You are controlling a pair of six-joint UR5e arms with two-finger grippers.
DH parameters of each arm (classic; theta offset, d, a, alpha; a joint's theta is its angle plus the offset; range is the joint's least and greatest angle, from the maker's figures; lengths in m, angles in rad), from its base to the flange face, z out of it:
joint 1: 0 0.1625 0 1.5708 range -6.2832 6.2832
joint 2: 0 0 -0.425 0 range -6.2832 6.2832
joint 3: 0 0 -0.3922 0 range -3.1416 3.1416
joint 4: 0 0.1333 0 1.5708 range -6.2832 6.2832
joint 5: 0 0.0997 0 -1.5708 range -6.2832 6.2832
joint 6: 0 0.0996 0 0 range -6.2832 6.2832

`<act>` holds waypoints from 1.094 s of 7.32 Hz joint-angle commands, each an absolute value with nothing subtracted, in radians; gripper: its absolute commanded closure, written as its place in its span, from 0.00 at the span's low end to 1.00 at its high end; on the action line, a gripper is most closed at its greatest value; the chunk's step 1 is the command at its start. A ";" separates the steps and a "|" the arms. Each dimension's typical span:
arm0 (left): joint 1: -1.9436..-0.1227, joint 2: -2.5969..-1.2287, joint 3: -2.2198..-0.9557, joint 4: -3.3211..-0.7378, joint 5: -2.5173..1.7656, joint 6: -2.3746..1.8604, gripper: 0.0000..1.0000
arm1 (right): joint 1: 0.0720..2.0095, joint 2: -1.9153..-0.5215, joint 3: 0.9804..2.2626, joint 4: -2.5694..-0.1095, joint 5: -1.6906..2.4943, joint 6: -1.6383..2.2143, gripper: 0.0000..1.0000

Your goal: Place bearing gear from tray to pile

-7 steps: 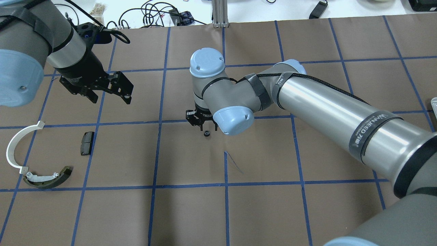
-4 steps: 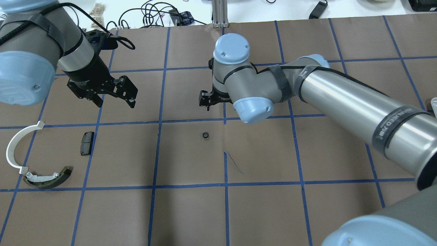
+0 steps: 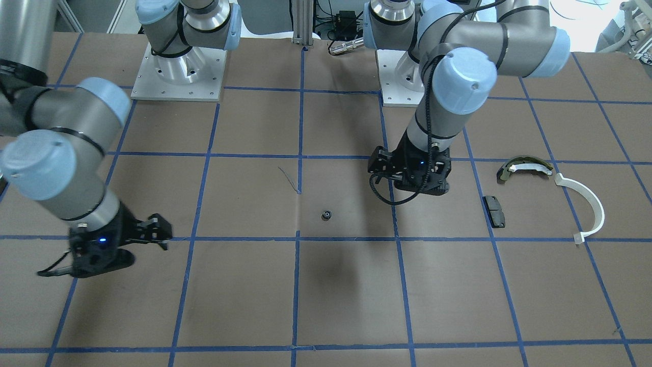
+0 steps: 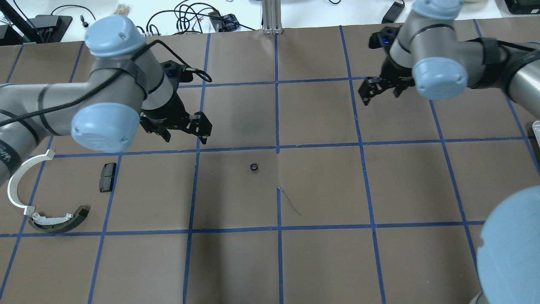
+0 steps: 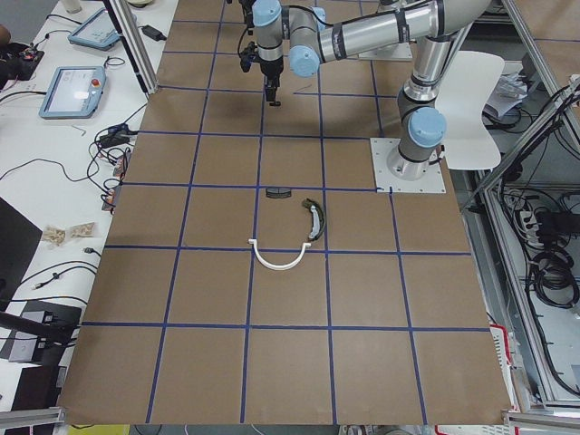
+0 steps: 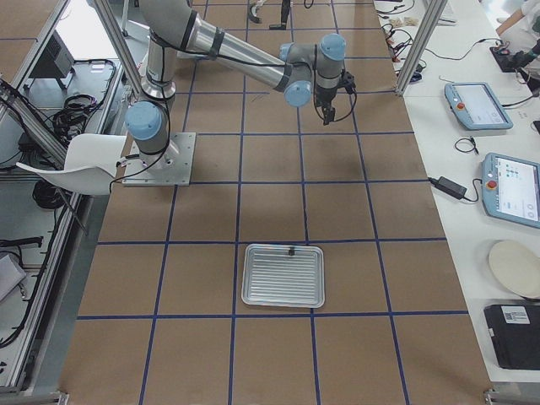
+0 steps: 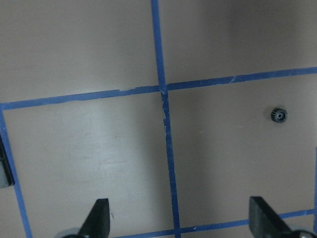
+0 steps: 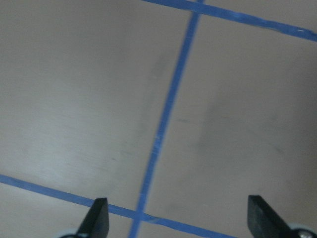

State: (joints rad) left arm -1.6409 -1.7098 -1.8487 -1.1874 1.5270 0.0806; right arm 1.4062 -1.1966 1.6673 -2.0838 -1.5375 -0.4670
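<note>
The bearing gear (image 4: pixel 253 167), a small black toothed ring, lies alone on the brown table near its middle (image 3: pixel 327 214). It shows at the right of the left wrist view (image 7: pixel 280 115). My left gripper (image 4: pixel 184 134) is open and empty, hovering left of and behind the gear (image 3: pixel 410 189). My right gripper (image 4: pixel 379 95) is open and empty, high at the back right, far from the gear (image 3: pixel 161 234). The pile sits at the left: white arc (image 4: pixel 17 181), olive brake shoe (image 4: pixel 63 220), black pad (image 4: pixel 107 177).
A metal tray (image 6: pixel 283 302) lies at the table's right end, with one small dark part at its far rim. Blue tape lines grid the brown table. Cables and devices lie beyond the far edge.
My right gripper has lifted off the gear and swung away to the back right. My left gripper has moved right, closer to the gear. The gear has stayed put.
</note>
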 commanded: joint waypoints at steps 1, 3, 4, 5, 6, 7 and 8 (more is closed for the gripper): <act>-1.764 -1.794 -1.876 -1.048 1.525 0.037 0.00 | 1.200 -1.209 1.666 -2.077 -1.669 -0.868 0.00; -1.813 -1.885 -1.888 -0.933 1.523 0.009 0.00 | 1.022 -1.210 1.661 -2.089 -1.675 -1.155 0.00; -1.822 -1.922 -1.887 -0.911 1.529 -0.001 0.00 | 0.958 -1.209 1.658 -2.089 -1.677 -1.277 0.00; -1.842 -1.955 -1.887 -0.858 1.529 -0.008 0.00 | 0.937 -1.203 1.664 -2.088 -1.681 -1.462 0.00; -1.856 -1.988 -1.888 -0.833 1.535 -0.020 0.06 | 0.927 -1.198 1.673 -2.088 -1.683 -1.591 0.00; -1.858 -2.006 -1.887 -0.831 1.537 -0.017 0.10 | 0.882 -1.193 1.674 -2.091 -1.677 -1.635 0.00; -1.862 -2.013 -1.888 -0.824 1.536 -0.017 0.16 | 0.832 -1.165 1.674 -2.091 -1.671 -1.672 0.00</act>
